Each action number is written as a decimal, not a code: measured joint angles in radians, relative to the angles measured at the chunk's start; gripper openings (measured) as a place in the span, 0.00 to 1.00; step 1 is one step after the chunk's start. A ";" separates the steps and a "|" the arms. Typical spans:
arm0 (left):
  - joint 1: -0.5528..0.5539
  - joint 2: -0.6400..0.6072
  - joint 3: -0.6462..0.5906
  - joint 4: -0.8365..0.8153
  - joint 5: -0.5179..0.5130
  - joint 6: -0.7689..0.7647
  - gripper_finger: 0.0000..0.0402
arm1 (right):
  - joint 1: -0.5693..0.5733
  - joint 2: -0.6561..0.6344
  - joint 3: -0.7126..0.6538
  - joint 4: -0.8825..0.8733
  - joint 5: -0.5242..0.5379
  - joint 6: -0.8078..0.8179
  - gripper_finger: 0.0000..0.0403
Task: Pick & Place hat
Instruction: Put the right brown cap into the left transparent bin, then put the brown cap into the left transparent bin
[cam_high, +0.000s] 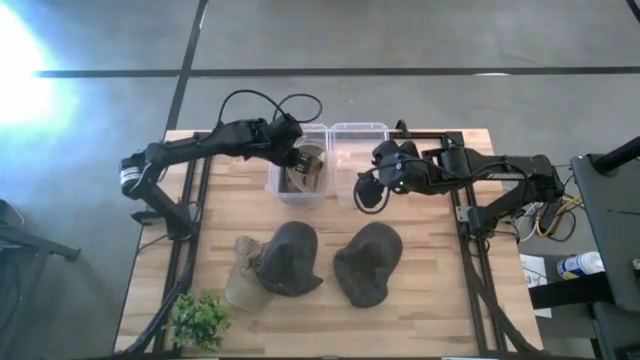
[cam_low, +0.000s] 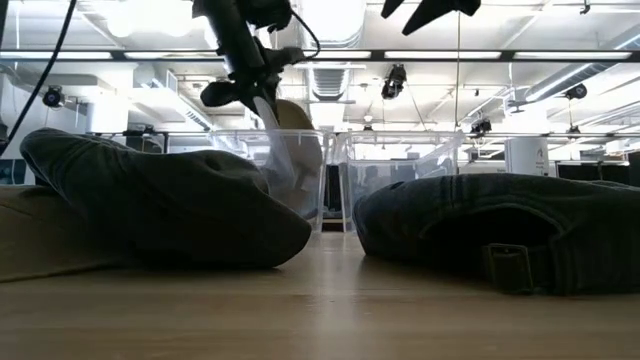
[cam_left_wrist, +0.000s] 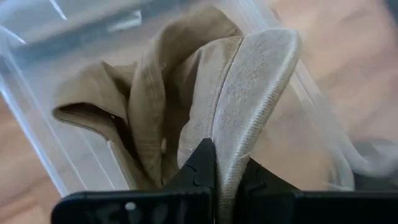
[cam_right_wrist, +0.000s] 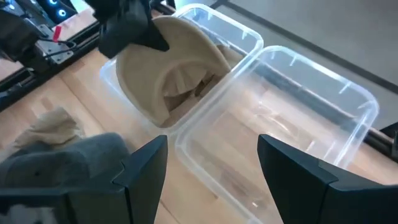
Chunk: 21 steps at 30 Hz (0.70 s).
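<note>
A tan hat (cam_high: 308, 168) sits in the left clear bin (cam_high: 276, 184) at the table's far edge, and my left gripper (cam_high: 296, 158) above that bin is shut on it. The left wrist view shows the hat's crumpled crown (cam_left_wrist: 143, 93) low in the bin (cam_left_wrist: 37, 118). My right gripper (cam_right_wrist: 211, 168) is open and touches nothing. It hovers near the right clear bin (cam_high: 358, 135) and looks over both bins. Two dark hats (cam_high: 290, 258) (cam_high: 368, 262) lie on the near half of the table. The left one rests partly on another tan hat (cam_high: 243, 272). My left gripper pinches the tan hat's stiff brim (cam_left_wrist: 231, 163) at its edge between the two fingers (cam_left_wrist: 202, 163). It comes from above, slanting down into the bin. The brim stands up toward the gripper while the crown (cam_left_wrist: 93, 106) lies down inside the bin.
A small green plant (cam_high: 200, 318) stands at the table's near-left corner. The right bin (cam_right_wrist: 292, 124) holds no hat. Bare wood (cam_high: 430, 250) lies right of the dark hats. In the low view the dark hats (cam_low: 170, 200) (cam_low: 510, 230) fill the foreground in front of the bins (cam_low: 390, 180).
</note>
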<state>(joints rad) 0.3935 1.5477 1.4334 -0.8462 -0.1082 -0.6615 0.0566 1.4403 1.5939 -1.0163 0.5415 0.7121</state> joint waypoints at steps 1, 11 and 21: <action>0.008 -0.001 0.000 -0.015 0.036 0.005 0.03 | 0.005 0.000 -0.002 0.000 0.000 0.009 0.61; -0.012 -0.043 -0.014 -0.186 -0.106 0.010 0.13 | 0.027 0.000 -0.036 0.002 -0.027 0.023 0.61; -0.094 -0.177 -0.005 -0.244 -0.169 -0.026 0.31 | 0.052 0.000 -0.067 0.008 -0.048 0.040 0.61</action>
<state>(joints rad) 0.2996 1.3708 1.4282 -1.0899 -0.2767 -0.6871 0.1083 1.4403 1.5272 -1.0087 0.4938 0.7521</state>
